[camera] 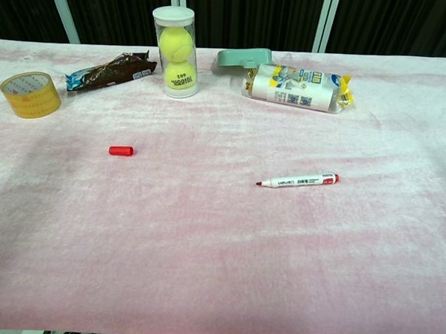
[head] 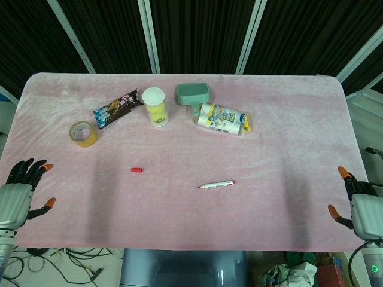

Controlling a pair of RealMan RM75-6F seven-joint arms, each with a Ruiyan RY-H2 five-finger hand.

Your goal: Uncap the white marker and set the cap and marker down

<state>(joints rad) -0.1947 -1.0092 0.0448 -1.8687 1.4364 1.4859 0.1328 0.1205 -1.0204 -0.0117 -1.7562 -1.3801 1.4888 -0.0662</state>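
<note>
The white marker lies uncapped on the pink cloth right of centre, its red tip pointing left. Its red cap lies apart from it, further left on the cloth. My left hand hangs at the table's near left corner, fingers spread and empty. At the near right corner my right hand is likewise empty with fingers apart. Neither hand shows in the chest view.
Along the far side stand a roll of yellow tape, a dark snack wrapper, a tube of tennis balls, a green container and a white printed pack. The table's front edge runs close to both hands.
</note>
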